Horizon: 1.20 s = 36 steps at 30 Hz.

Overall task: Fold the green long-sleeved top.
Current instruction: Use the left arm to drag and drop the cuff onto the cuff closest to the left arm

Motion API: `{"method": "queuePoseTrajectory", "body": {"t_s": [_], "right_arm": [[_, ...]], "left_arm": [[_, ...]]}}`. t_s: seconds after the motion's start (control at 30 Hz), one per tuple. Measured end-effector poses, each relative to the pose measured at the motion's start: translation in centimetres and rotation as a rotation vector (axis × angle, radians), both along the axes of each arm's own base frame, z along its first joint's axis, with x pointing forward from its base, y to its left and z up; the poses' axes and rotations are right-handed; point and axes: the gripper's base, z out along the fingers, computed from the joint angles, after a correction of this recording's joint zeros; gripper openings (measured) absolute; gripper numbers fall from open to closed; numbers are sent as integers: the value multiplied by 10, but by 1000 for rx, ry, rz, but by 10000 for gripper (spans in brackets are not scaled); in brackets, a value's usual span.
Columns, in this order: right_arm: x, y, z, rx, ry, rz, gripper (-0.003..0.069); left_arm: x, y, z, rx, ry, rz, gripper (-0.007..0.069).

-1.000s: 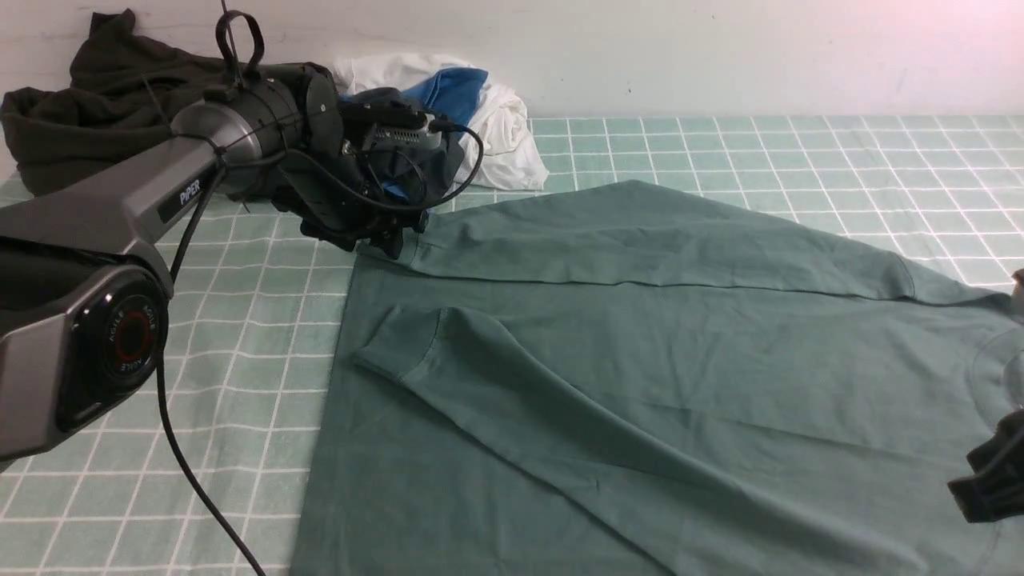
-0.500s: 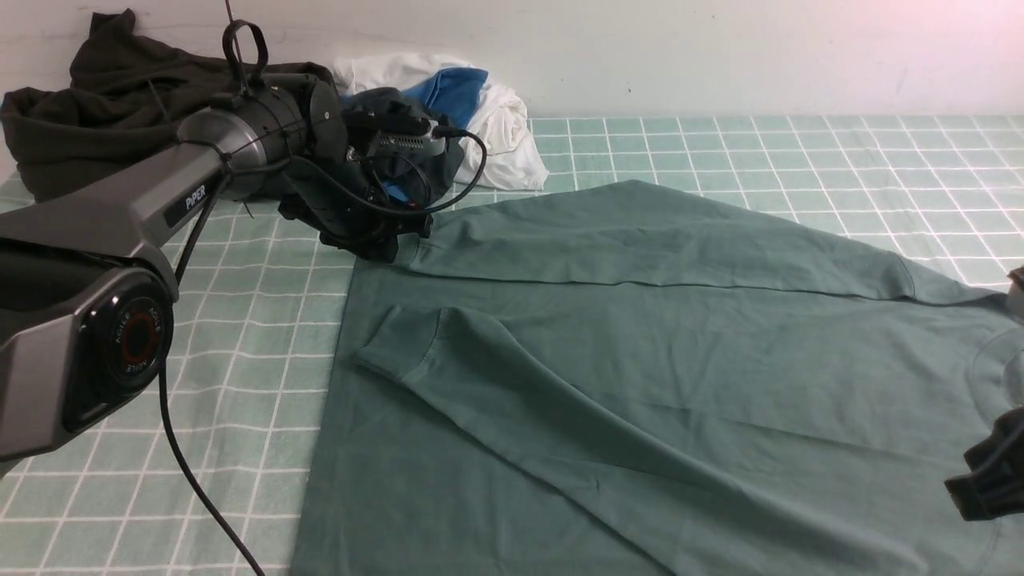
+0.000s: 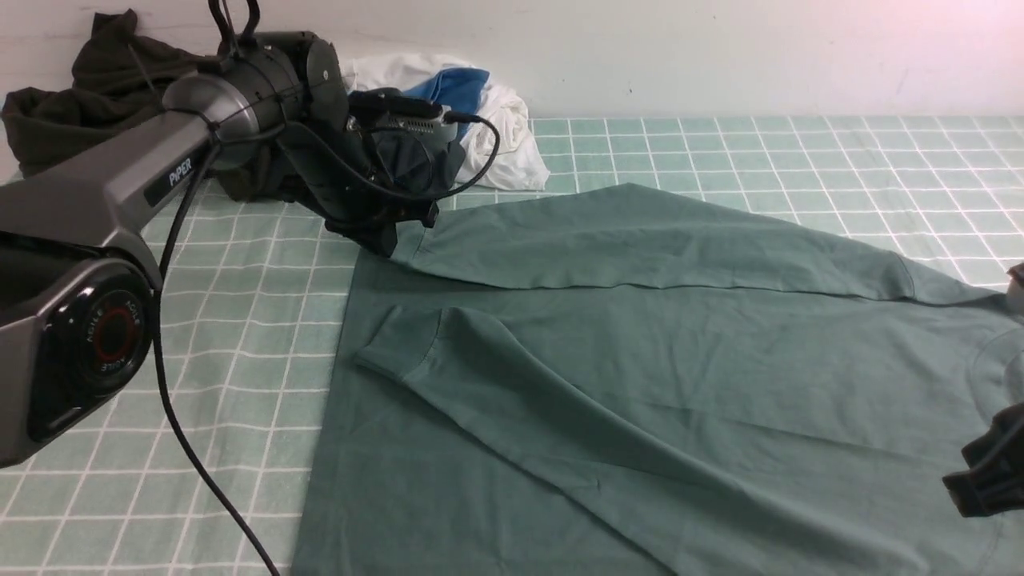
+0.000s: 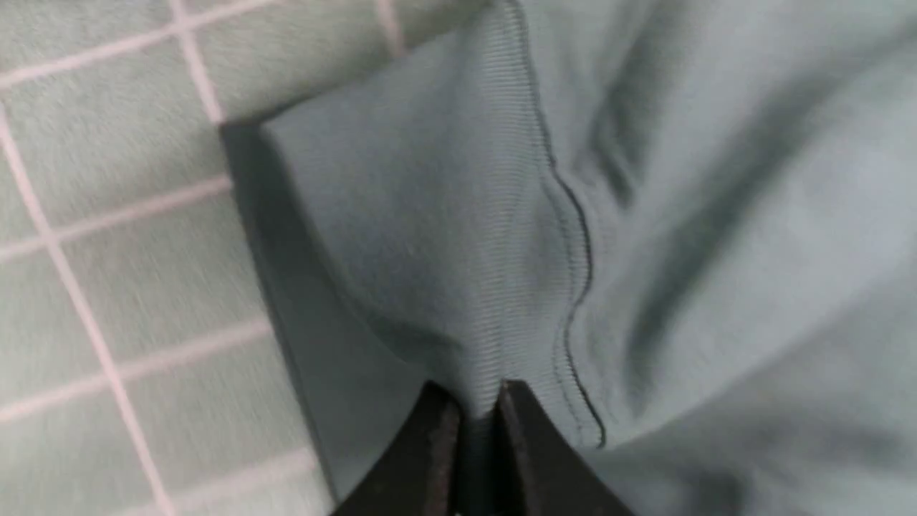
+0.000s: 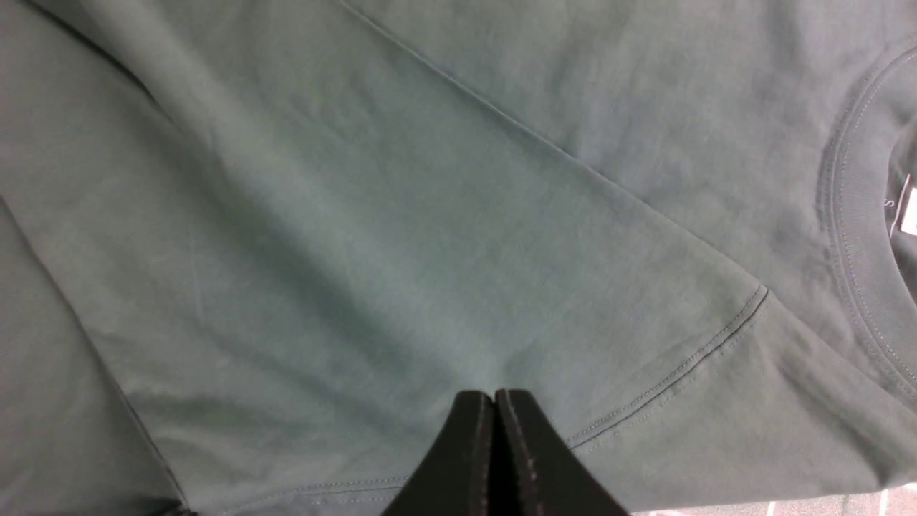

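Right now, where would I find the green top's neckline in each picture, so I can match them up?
Front view: the neckline curves at the far right edge, only partly in the picture.
Left wrist view: not in it; only other parts of the green top show.
Right wrist view: it curves beside a small white label, near the picture's edge.
Shared landmark: the grid-lined cloth, though the right wrist view catches just a sliver.
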Motion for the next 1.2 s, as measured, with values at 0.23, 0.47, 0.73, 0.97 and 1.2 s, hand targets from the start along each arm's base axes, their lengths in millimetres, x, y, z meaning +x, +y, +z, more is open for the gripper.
{"method": "queuePoseTrajectory", "body": {"t_s": [0.23,0.47,0.73,0.97,1.2], "right_arm": [[-16,16,7,-34,-19,129,-14],[-36,20,18,-85,-60,210,-14],[-45,25,22,-118,-79,267,-14],[-48,23,20,-127,-45,254,-14],[-54,22,17,-132,36,249,-14]], "left_arm": [[-62,-13,85,-10,-11,-65,27],[-147,-14,103,-10,12,-113,27],[-231,-15,32,-9,115,-102,27],[-249,-9,-4,10,145,-145,39],[-251,-9,-4,46,140,-278,268]]}}
